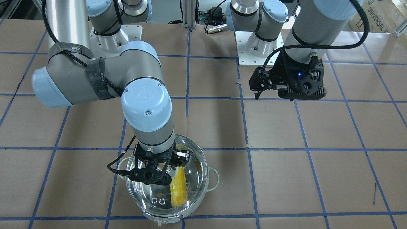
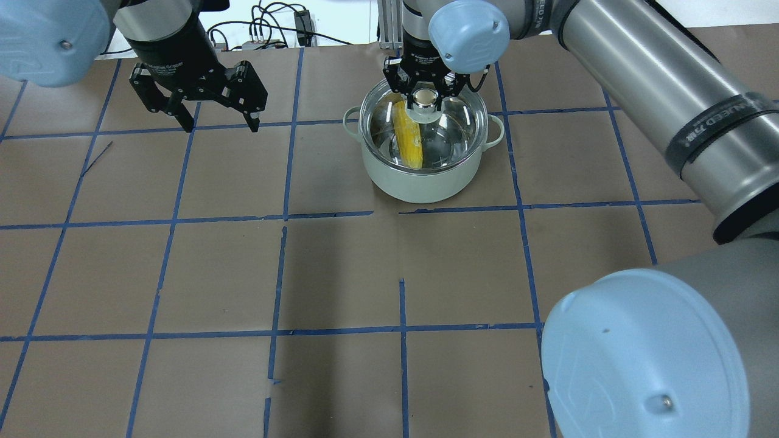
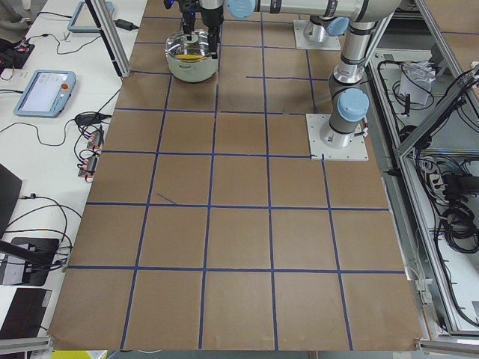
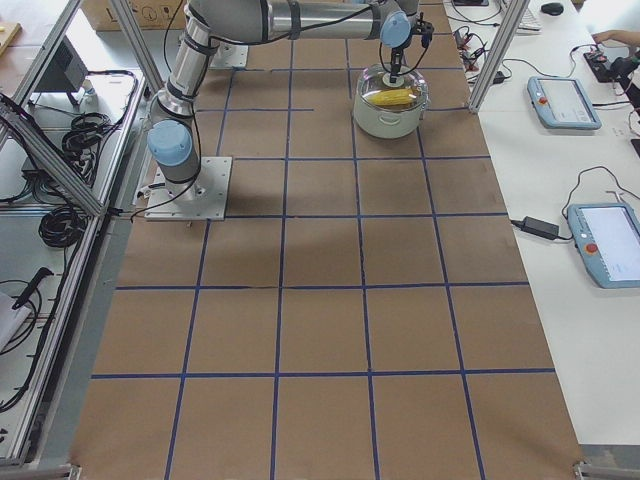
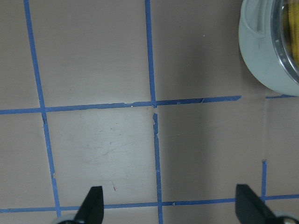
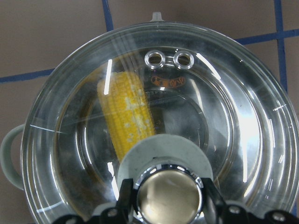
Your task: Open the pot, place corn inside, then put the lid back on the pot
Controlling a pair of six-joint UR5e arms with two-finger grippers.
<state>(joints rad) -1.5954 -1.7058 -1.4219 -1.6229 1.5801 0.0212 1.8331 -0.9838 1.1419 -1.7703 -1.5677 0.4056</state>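
The gold-topped shiny knob (image 6: 169,193) fills the bottom of the right wrist view, pinched from both sides by the black jaws of the right gripper (image 6: 167,201), which are clenched on it. The knob stands on a pale round base at the centre of the round clear glass lid with a metal rim (image 6: 233,126), and two small metal vent rings (image 6: 155,59) sit side by side near the lid's edge. The lid lies over the mouth of the round steel pot with a pale grey-green outside (image 2: 420,182). Through the glass, the yellow tapered ear of corn (image 6: 126,112) lies flat on the pot's floor, beside the knob. The pot stands on the brown table with blue tape lines (image 2: 341,274), on the side far from the robot. Well apart from it, the left gripper (image 2: 220,121) hangs over bare table with jaws spread wide, holding nothing.
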